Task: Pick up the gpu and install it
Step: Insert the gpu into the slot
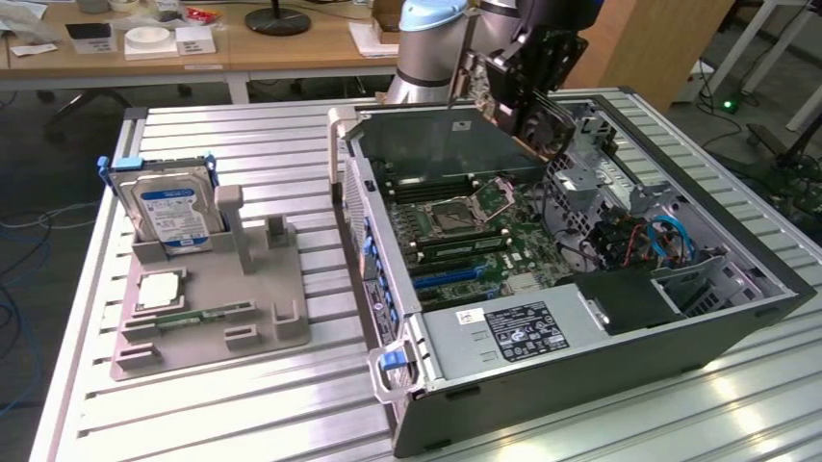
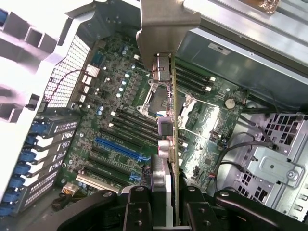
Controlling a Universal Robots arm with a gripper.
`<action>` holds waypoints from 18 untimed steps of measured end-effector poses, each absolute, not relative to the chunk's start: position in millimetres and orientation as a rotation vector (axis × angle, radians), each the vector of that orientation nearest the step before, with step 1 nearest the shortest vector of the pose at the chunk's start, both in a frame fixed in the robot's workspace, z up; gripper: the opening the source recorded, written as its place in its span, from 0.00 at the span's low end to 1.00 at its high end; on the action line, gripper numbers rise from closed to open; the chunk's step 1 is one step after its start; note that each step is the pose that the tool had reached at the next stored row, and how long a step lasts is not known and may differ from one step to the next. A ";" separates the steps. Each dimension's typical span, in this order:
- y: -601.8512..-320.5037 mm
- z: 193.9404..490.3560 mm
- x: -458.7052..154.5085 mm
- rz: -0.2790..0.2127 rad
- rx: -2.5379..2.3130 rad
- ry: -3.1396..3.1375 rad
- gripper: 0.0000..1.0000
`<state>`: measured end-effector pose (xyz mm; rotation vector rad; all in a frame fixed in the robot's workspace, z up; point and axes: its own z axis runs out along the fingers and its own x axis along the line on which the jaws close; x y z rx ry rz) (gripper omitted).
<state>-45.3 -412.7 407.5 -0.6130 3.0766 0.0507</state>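
The gripper [image 2: 166,204] is seen partly closed, its fingers [image 2: 139,204] clamped on the gpu [image 2: 166,139]. The card is gripped edge-on, with its silver bracket [image 2: 166,29] at the end away from the fingers. The gpu is held in the air above the open computer case [image 1: 719,322], clear of the motherboard [image 1: 469,226] laid inside the case. A hard drive [image 1: 173,212] is stood in a grey holder [image 1: 257,322] beside the case, on the exterior view's left.
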 end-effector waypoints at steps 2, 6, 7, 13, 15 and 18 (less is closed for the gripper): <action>-412.7 407.5 -45.3 0.051 -0.637 3.072 0.29; -412.7 407.5 -45.3 0.051 -0.686 3.062 0.29; -412.7 407.5 -45.3 0.051 -0.698 3.059 0.29; -412.7 407.5 -45.3 0.052 -0.770 3.043 0.29; -412.7 407.5 -45.3 0.051 -0.793 3.037 0.29; -412.7 407.5 -45.3 0.052 -0.830 3.027 0.29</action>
